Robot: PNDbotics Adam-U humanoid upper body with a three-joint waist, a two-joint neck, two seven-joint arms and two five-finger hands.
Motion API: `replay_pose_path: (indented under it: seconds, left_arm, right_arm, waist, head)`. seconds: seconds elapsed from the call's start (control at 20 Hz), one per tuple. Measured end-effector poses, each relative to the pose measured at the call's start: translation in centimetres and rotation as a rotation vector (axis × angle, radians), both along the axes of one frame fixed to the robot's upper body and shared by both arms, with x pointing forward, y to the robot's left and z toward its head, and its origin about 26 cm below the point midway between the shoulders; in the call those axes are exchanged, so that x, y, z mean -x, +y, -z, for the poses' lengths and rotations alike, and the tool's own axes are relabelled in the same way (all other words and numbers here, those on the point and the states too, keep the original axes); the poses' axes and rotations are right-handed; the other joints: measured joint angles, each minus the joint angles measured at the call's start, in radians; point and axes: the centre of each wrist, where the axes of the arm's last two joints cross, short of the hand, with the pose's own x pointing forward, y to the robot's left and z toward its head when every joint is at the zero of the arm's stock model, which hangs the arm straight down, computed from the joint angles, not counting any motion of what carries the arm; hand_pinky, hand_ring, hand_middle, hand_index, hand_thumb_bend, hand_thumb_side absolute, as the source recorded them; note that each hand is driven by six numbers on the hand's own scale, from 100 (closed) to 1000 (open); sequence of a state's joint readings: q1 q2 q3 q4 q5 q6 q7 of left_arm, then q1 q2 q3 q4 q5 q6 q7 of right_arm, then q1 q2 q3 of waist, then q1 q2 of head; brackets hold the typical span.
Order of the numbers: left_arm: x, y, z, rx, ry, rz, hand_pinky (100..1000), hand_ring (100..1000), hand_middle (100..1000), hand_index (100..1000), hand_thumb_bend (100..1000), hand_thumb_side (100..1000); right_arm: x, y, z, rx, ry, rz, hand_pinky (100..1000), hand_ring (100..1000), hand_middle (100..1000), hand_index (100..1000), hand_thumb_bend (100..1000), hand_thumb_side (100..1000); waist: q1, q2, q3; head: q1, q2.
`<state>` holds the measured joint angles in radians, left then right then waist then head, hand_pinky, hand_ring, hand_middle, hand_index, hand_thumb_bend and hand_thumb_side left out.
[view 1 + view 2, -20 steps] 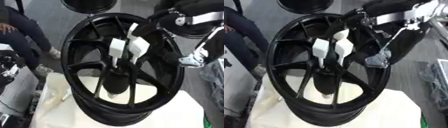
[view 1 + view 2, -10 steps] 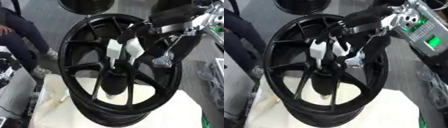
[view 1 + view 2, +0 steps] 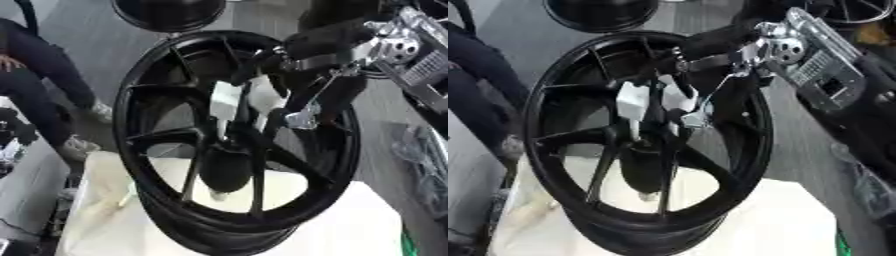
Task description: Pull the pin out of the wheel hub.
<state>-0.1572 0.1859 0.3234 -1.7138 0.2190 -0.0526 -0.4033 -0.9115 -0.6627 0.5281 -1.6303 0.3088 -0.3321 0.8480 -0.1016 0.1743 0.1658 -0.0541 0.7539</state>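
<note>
A black spoked wheel hub (image 3: pixel 166 145) stands tilted on a white-covered table (image 3: pixel 367 225). My right arm comes in from the upper right, and its hand (image 3: pixel 302 47) reaches into the middle of the hub. Two white blocks on short stems stand in the hub's middle, and my dark fingers reach to the right one. The stems' lower ends stand among the dark spokes, so I cannot tell how deep they sit. My left hand shows in neither view.
A second black wheel (image 3: pixel 166 12) lies on the floor beyond the hub. A person in dark clothes (image 3: pixel 35 75) sits at the left edge. My silver forearm (image 3: pixel 815 60) crosses the upper right. A grey bundle (image 3: pixel 424 165) lies at the right.
My right arm has swung further in over the hub's upper right rim, showing more of its silver forearm. The white blocks stay at the hub's middle. The whole picture has barely shifted.
</note>
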Motion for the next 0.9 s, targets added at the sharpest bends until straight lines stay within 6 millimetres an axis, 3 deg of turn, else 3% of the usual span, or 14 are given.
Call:
replay_pose_path:
  seconds: [0.65, 0.9]
  left_arm:
    - [0.0, 0.0, 0.0, -0.007, 0.003, -0.004, 541, 480, 463, 614, 414, 100]
    - [0.0, 0.0, 0.0, -0.006, 0.004, -0.005, 541, 480, 463, 614, 416, 100]
  right_arm:
    - [-2.0, -2.5, 0.3, 0.056, -0.082, 0.135, 625, 458, 859, 951, 105, 615]
    - [-2.1, -2.6, 0.6, 0.069, -0.101, 0.137, 617, 425, 804, 905, 167, 596]
  waist:
    - [-0.006, 0.0, -0.007]
    - [-0.006, 0.0, -0.009]
  head:
    - [0.0, 0.0]
    - [0.0, 0.0]
